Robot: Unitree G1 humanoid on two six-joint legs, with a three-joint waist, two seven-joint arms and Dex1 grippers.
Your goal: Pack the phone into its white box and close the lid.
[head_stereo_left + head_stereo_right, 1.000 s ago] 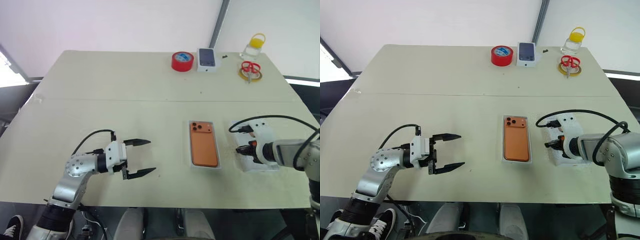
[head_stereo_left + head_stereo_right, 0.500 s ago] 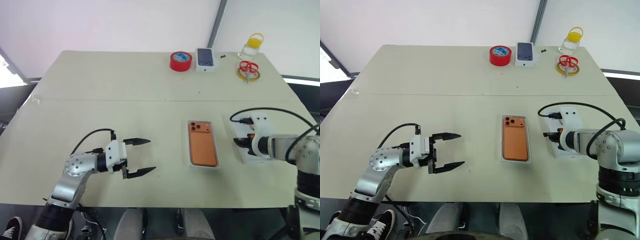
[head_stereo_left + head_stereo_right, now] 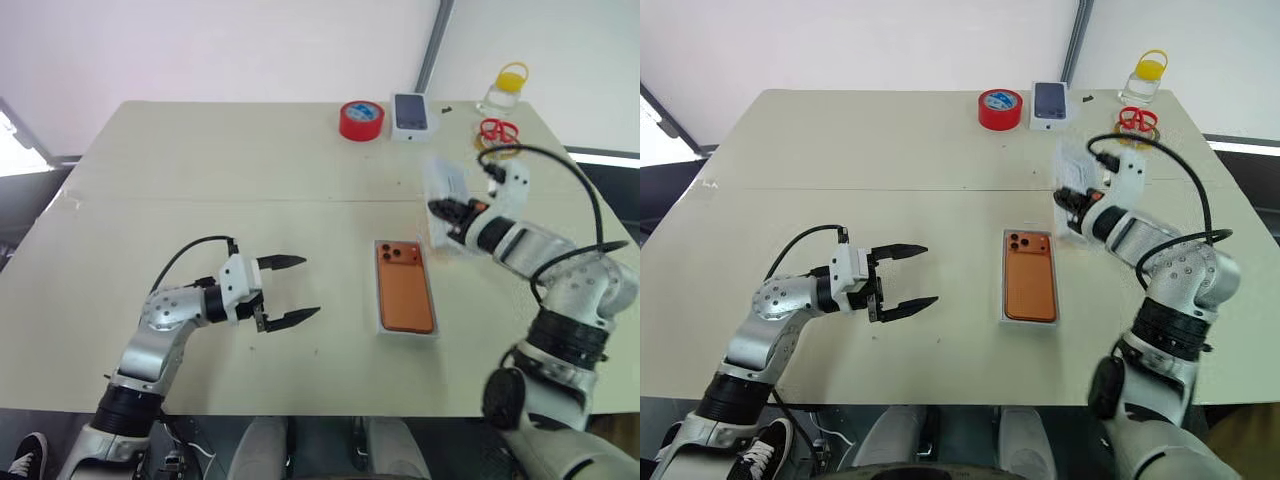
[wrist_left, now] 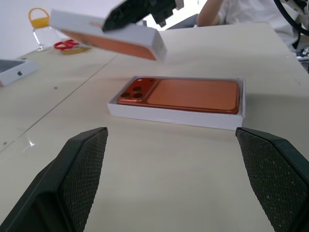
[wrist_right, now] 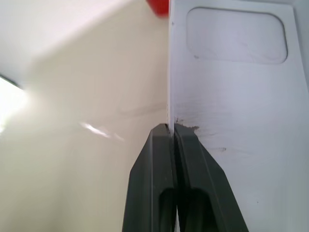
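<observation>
Right jaws (image 5: 174,133) pinched tight on one thin wall of the white cardboard lid (image 3: 445,200), a shallow rectangular cap with an orange print on its outer face. It hangs tilted in the air, just beyond and to the right of the far end of the tray. Edge grip on thin card: light, stiff enough to hold shape, but likely to flex or swing at the free end; smooth finish, may slip if jolted.

Slim orange smartphone (image 3: 405,289) lies back up, matte, rounded corners, lens cluster at its far corner, seated snug inside the plain white shallow cardboard tray (image 4: 174,118) on the pale bench (image 3: 250,180). Tray walls are low and square; little clearance, so the lid probably needs squaring over all four walls before pressing down. Press on its flat top, not the edges.

Left jaws (image 3: 288,290) spread wide, nothing between them, near the bench surface well apart from the tray on its left.
</observation>
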